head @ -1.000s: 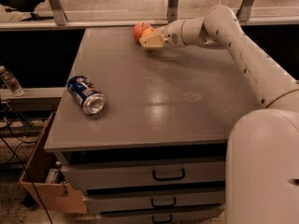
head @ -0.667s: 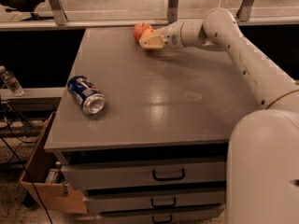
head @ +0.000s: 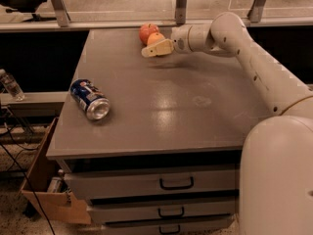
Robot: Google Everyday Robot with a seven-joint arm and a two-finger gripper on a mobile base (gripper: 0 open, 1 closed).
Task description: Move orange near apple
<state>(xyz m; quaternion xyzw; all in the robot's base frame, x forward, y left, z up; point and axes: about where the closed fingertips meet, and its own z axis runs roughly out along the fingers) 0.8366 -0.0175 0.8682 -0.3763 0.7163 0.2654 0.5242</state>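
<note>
The apple (head: 147, 32) sits at the far edge of the table (head: 195, 121). The orange (head: 157, 37) lies just beside the apple, on the side nearer the camera and toward the arm (head: 254, 62). The two look to be touching or nearly so. The gripper (head: 154, 47) reaches in from the arm's side and is low over the table just in front of the apple. The orange is right against the gripper's upper, far side, and its lower part is hidden behind it. The gripper is open, not closed on the orange. A blue can (head: 90, 99) lies on its side well apart from the apple, toward the table's near left edge, with its silver end facing the camera. Drawers (head: 176, 182) sit under the table.
</note>
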